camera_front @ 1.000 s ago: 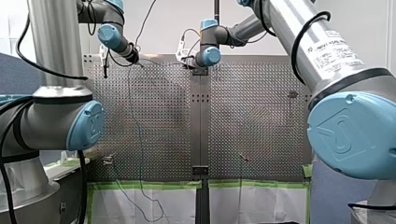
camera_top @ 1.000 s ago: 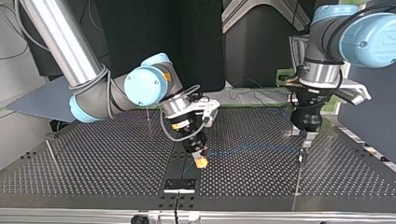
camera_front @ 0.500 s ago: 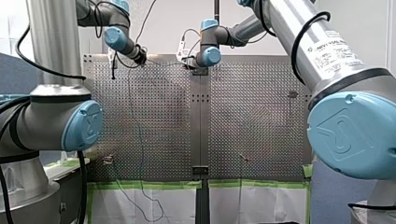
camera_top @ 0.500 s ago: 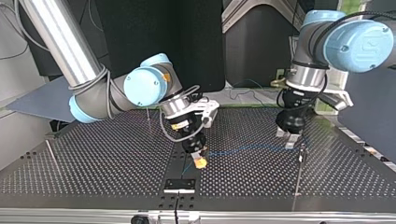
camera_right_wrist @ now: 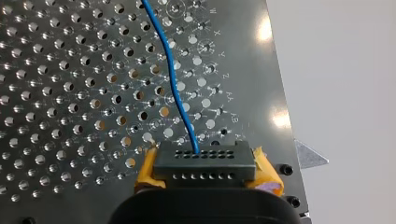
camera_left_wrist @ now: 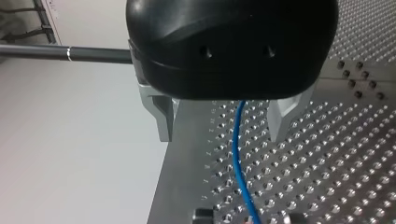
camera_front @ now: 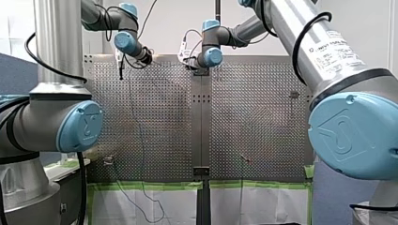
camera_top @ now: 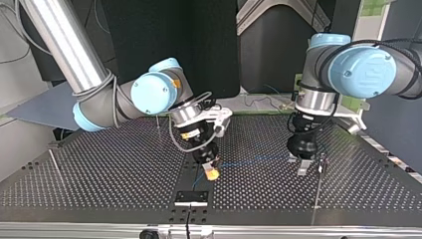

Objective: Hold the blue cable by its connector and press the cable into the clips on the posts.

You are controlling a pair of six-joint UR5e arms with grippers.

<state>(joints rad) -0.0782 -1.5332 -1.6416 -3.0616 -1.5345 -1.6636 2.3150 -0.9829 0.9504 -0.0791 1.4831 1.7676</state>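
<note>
The thin blue cable [camera_top: 254,159] runs low over the perforated table [camera_top: 99,174] between my two grippers. My right gripper [camera_top: 212,171] is shut, its yellow pads [camera_right_wrist: 147,168] clamping the black connector [camera_right_wrist: 205,163], and the cable [camera_right_wrist: 175,84] leads away ahead of it. My left gripper [camera_top: 298,163] hangs open over the cable near the top view's right. In the left wrist view the cable [camera_left_wrist: 238,154] passes between the metal fingers [camera_left_wrist: 161,116] without touching them. A thin post [camera_top: 319,174] stands just beside that gripper.
More thin posts stand on the table: one [camera_top: 157,122] behind my right arm and one [camera_top: 54,167] at the top view's left. A black plate [camera_top: 191,197] lies at the table's near edge. The cable's slack [camera_front: 141,154] loops back up near the front view's lower edge.
My left arm has swung toward the top view's left and come down, so its open gripper now straddles the cable. My right gripper and the connector have stayed put.
</note>
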